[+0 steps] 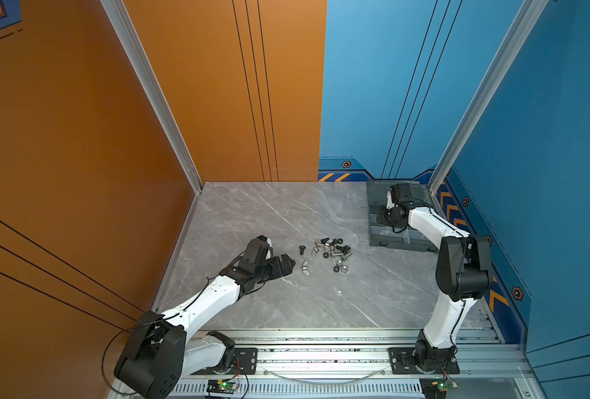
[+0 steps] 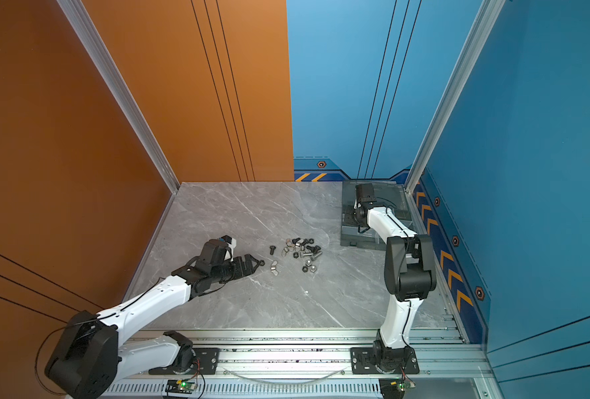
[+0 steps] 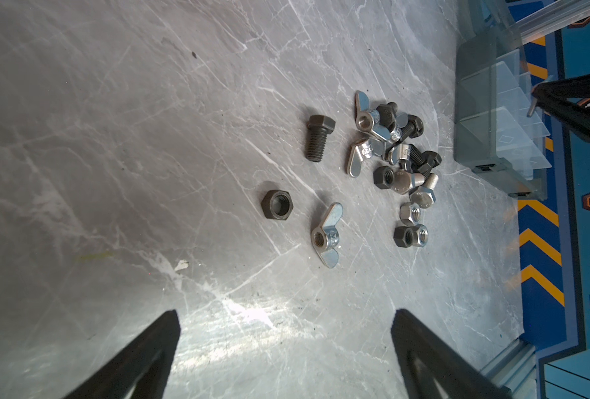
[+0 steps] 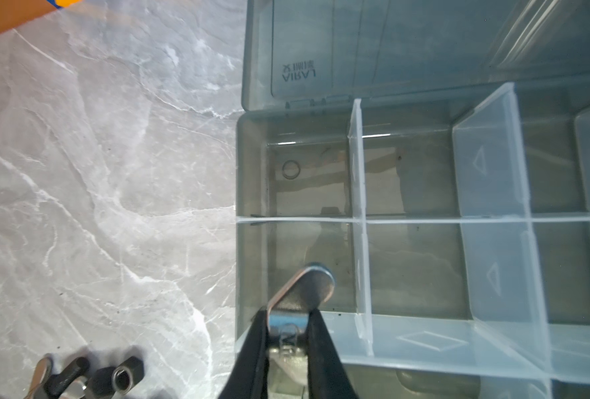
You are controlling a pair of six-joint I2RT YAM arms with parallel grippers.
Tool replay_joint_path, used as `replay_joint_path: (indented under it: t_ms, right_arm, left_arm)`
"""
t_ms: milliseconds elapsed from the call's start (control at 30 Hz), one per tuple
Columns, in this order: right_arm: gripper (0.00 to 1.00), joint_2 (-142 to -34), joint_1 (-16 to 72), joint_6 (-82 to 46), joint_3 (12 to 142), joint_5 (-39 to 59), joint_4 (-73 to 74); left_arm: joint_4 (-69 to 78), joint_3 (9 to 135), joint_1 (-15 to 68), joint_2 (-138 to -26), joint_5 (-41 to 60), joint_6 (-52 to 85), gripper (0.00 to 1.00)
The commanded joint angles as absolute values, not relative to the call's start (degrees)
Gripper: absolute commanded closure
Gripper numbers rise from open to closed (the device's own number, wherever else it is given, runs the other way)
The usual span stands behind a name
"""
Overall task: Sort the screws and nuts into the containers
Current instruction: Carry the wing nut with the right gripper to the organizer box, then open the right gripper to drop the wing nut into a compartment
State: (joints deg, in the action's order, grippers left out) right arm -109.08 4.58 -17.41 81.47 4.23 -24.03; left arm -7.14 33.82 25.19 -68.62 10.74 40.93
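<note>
Left gripper (image 3: 284, 321) sits left of the tabletop's (image 1: 269, 214) middle, fingers apart, holding nothing. Screws (image 3: 318, 141) and nuts (image 3: 275, 204) lie loose mid-tabletop, just beside it. At the far right corner, right gripper (image 4: 288, 331) is clamped on a wing nut (image 4: 307, 286) over an end compartment of the box (image 4: 252, 207).

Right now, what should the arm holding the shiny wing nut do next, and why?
Probably open the right gripper and let go. It pinches a silver wing nut that seems to hang over a bare compartment of the organiser box, so it should drop inside.
</note>
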Motion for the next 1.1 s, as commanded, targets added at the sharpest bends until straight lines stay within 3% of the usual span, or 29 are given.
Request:
replay_joint_path:
  t_ms: [0, 633, 833, 1067]
  right_arm:
    - [1.00, -110.45, 4.22, -16.22, 83.71, 3.22, -25.40]
    - [1.00, -114.60, 4.37, -15.54, 86.22, 4.13, -26.58]
    - [0.76, -114.46, 4.47, -15.50, 86.59, 3.60, -27.51]
    - [0.61, -113.00, 4.42, -15.14, 86.35, 3.28, -28.42]
  left_arm:
    - [-8.01, 35.57, 25.78, -68.64, 10.12, 41.57, 0.02]
    - [-8.57, 35.73, 26.24, -68.64, 9.72, 41.67, 0.02]
    - [-8.18, 35.77, 26.31, -69.14, 9.84, 41.67, 0.02]
    - [-7.93, 35.96, 26.45, -69.41, 10.12, 41.57, 0.02]
